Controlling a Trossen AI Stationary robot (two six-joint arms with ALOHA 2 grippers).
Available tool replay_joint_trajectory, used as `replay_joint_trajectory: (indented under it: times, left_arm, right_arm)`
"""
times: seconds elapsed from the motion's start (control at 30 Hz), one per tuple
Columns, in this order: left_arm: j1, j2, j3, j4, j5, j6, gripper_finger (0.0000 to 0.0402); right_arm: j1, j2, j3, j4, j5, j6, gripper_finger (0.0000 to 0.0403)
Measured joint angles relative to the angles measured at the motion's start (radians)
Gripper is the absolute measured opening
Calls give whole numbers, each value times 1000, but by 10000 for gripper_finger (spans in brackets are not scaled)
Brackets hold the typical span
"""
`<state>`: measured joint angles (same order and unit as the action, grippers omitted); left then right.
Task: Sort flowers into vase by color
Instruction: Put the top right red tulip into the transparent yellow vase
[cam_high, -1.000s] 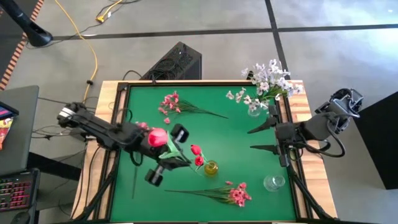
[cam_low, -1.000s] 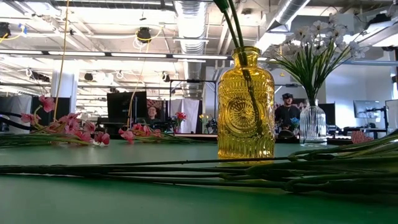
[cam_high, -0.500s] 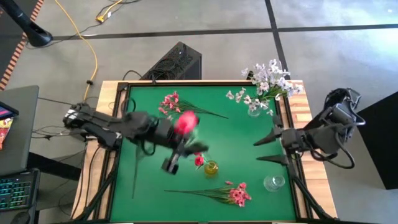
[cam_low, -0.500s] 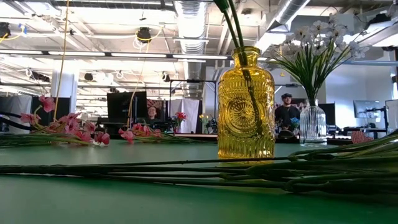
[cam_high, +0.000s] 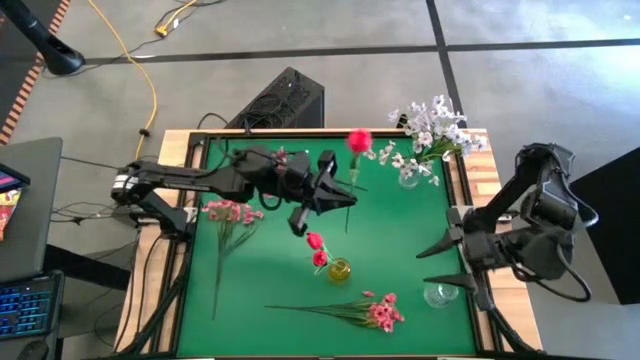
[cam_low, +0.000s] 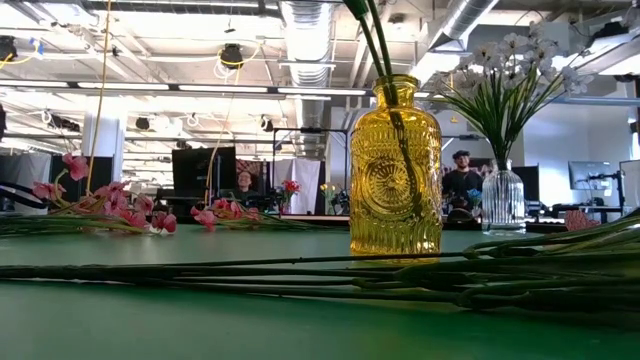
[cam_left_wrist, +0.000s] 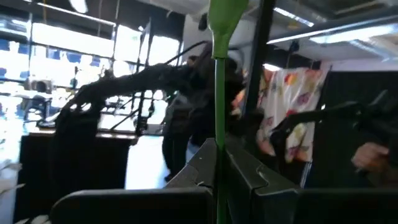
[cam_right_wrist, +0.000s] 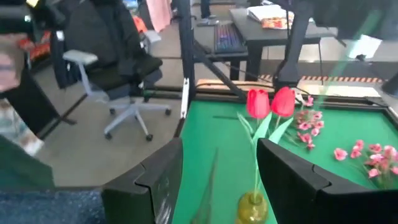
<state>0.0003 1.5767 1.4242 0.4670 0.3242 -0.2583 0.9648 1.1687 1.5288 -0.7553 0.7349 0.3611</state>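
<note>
left wrist view cuts off the held stem (cam_left_wrist: 219, 112) at its top.

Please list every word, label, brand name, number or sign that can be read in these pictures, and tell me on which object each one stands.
No readable text in any view.
Yellow vase: only an embossed round pattern, no letters.
Magazine or book on a desk behind the table: colourful print, too blurred to read.
Monitors in the room: too small to read.
Left gripper, holding the red flower: no label visible.
Right gripper: no label visible.
</note>
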Motion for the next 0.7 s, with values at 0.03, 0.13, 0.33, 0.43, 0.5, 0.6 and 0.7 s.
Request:
replay_joint_trajectory:
  times: [0.03, 0.13, 0.33, 0.43, 0.5, 0.6, 0.7]
  left_arm:
    - [6, 13, 0, 8, 7, 4, 0]
    - [19, 51, 0, 44, 61, 7, 0]
    - [18, 153, 0, 72, 190, -1, 0]
    - [14, 191, -1, 70, 231, 27, 0]
    - [14, 207, -1, 76, 248, 59, 0]
    - [23, 225, -1, 81, 299, 66, 0]
    - [33, 228, -3, 73, 367, 66, 0]
  right_arm:
    - [13, 0, -1, -9, 25, 0, 230]
    - [34, -5, -15, -20, 110, -14, 230]
    - [29, -3, -19, -33, 149, -52, 230]
    - [20, -4, -19, -30, 151, -31, 230]
    - [19, -1, -19, -32, 158, -13, 230]
    - [12, 6, -19, -22, 180, 23, 230]
    - [-3, 16, -19, -22, 189, 31, 230]
